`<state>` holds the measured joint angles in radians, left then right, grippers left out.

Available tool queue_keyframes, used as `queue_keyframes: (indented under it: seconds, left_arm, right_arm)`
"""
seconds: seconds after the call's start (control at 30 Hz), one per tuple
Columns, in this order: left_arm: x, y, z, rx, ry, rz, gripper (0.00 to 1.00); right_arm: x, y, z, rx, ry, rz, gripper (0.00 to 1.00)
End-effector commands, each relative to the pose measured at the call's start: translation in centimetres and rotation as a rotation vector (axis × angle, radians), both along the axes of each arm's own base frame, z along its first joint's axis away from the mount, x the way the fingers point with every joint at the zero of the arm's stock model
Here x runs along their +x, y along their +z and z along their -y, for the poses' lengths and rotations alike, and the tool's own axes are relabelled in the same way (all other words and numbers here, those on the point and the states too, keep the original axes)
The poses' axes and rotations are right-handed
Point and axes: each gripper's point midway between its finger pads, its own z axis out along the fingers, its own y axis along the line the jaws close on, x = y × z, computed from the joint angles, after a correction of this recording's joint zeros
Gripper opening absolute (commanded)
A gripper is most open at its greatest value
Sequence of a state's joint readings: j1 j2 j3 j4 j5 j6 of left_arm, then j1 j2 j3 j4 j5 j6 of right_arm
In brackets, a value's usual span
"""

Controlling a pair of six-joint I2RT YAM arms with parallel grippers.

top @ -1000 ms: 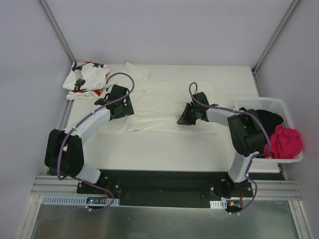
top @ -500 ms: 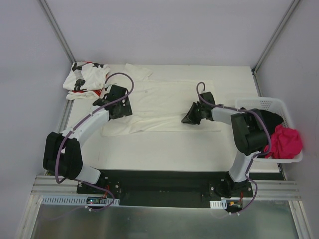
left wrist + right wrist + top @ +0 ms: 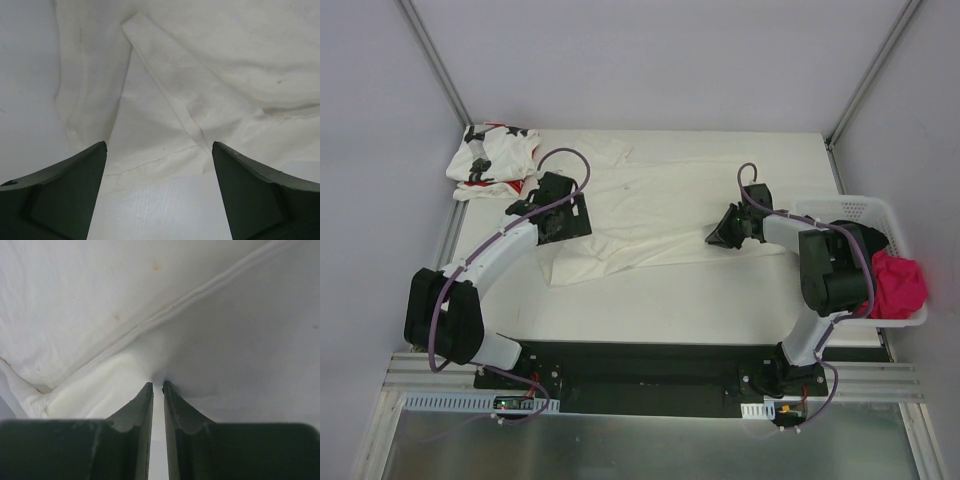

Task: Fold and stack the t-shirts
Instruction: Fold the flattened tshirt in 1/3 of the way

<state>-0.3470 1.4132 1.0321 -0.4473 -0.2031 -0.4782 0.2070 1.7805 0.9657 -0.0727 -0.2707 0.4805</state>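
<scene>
At far left the star-print t-shirt (image 3: 492,158) sits bunched, well beyond my left gripper (image 3: 159,150) and untouched. That gripper hangs wide open above the left part of the cream-white t-shirt (image 3: 650,210), holding nothing; a folded strip of cloth lies just ahead of its fingers. Over the last second my right gripper (image 3: 157,386) has travelled right toward the basket (image 3: 850,208), jaws almost closed and pinching cloth by the hem. The near hem now slants. I judge I'm still spreading; folding hasn't begun.

arms (image 3: 505,245): white links, black joints | cables (image 3: 563,153): purple | left claw (image 3: 159,144) — dark grey-green wedge fingers
</scene>
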Motion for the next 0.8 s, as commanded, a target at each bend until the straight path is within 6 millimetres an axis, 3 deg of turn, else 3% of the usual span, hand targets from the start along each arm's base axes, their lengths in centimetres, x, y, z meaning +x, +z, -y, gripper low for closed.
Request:
queue_keyframes:
  seconds: [0.0, 0.17, 0.2, 0.33, 0.57, 0.77]
  left_arm:
    - [-1.1, -2.0, 3.4, -0.104, -0.136, -0.085, 0.85]
    - [-4.2, -3.6, 5.0, -0.178, -0.210, -0.184, 0.76]
    - [-5.2, -3.8, 4.8, -0.178, -0.207, -0.194, 0.72]
    - [-7.0, -3.5, 3.2, -0.141, -0.145, -0.192, 0.72]
    - [-7.8, -1.5, -0.1, -0.053, -0.010, -0.109, 0.79]
    - [-8.1, -2.5, -1.1, -0.001, 0.031, -0.141, 0.85]
  right_arm:
    - [-0.9, -0.5, 1.1, -0.058, -0.010, -0.043, 0.18]
    - [-0.3, 0.3, 1.2, -0.061, -0.013, -0.018, 0.18]
    - [-0.1, 0.5, 1.3, -0.062, -0.011, -0.012, 0.18]
    - [-0.3, 0.7, 1.3, -0.066, -0.007, -0.010, 0.18]
    - [-0.5, 0.5, 1.3, -0.064, 0.000, -0.014, 0.17]
    - [-0.4, 0.9, 1.1, -0.056, 0.001, -0.005, 0.17]
